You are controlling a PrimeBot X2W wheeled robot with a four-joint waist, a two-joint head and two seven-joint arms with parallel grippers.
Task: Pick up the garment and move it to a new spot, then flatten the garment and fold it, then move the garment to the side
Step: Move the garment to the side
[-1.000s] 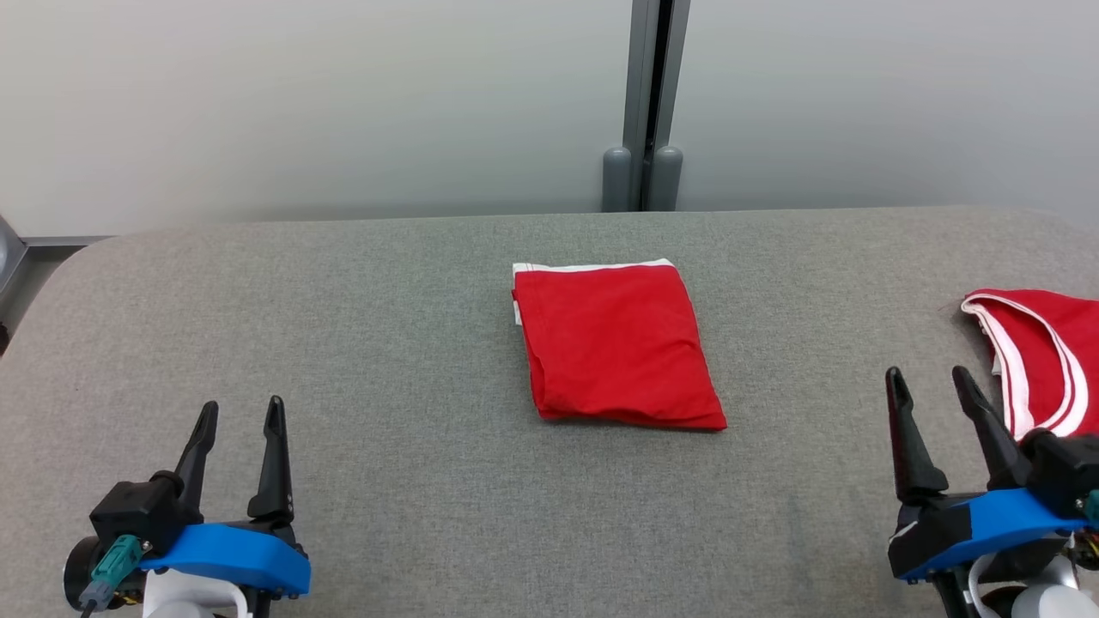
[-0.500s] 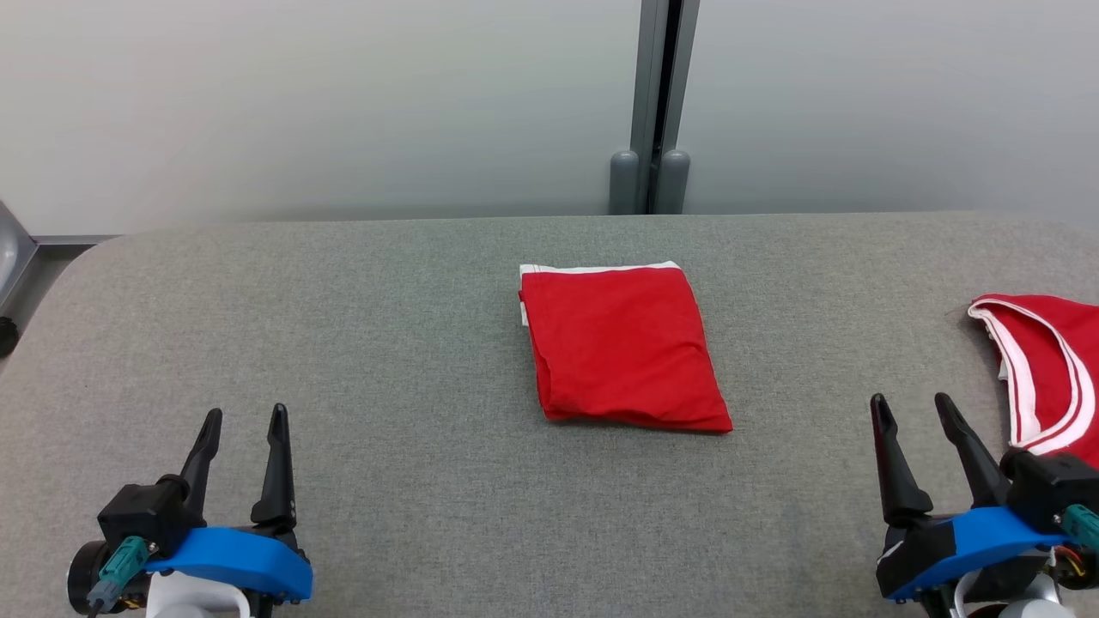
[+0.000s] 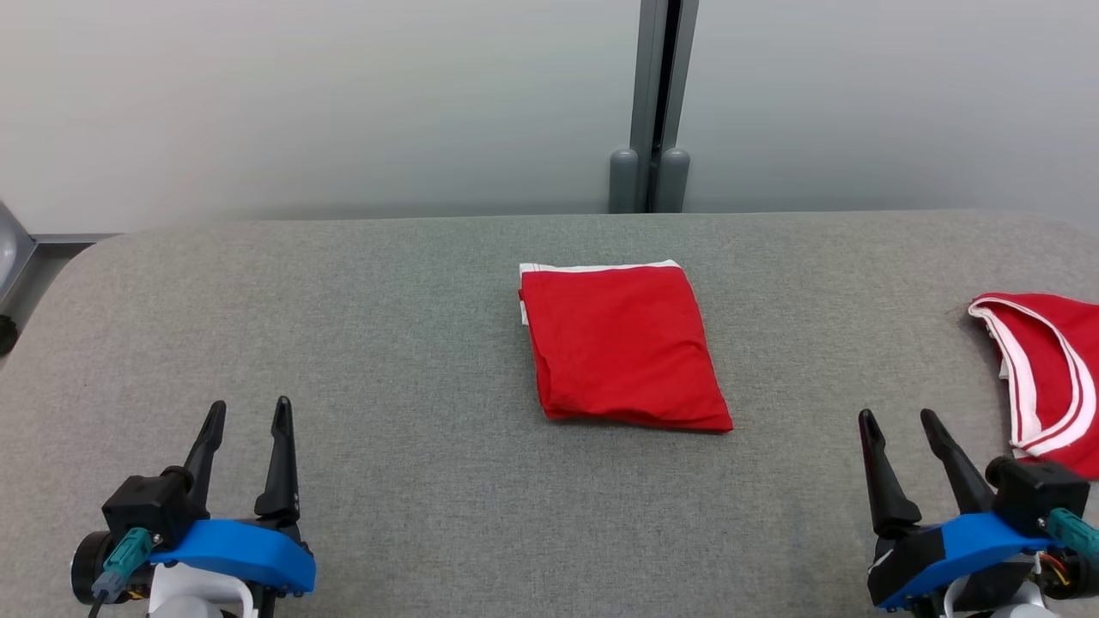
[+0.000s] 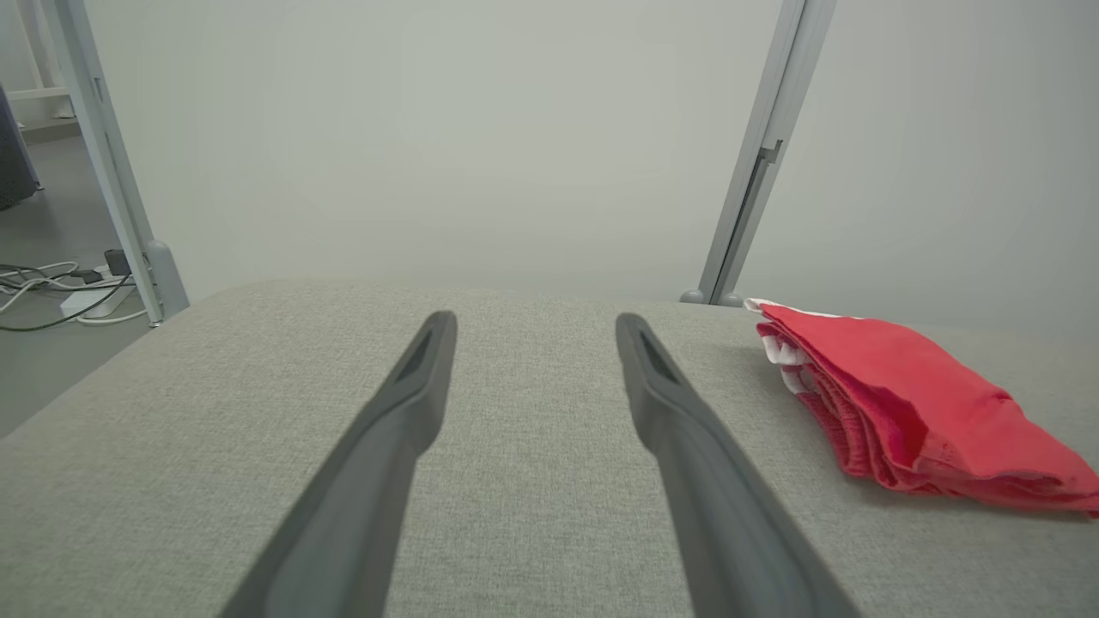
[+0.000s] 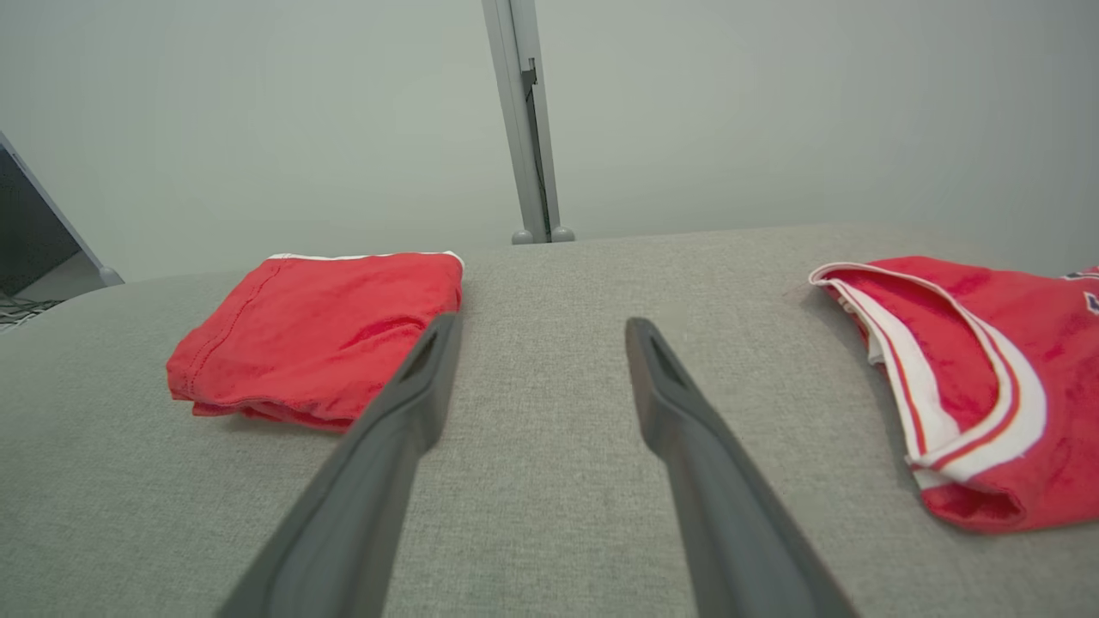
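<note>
- Folded garment [image 3: 620, 348] seen at centre of desk [image 3: 361, 292]: red, white band at far edge, layers stacked flat.
- Left end effector [image 3: 249, 405] held low at near left; fingers apart, nothing gripped.
- Right end effector [image 3: 897, 417] held at near right; fingers apart, empty; near second red garment [image 3: 1043, 378], lying folded at right edge.
- Fold judged done; move to side judged pending.
- Next move: stack to be approached, pinched through all layers at one edge, carried aside without fold being loosened.
</note>
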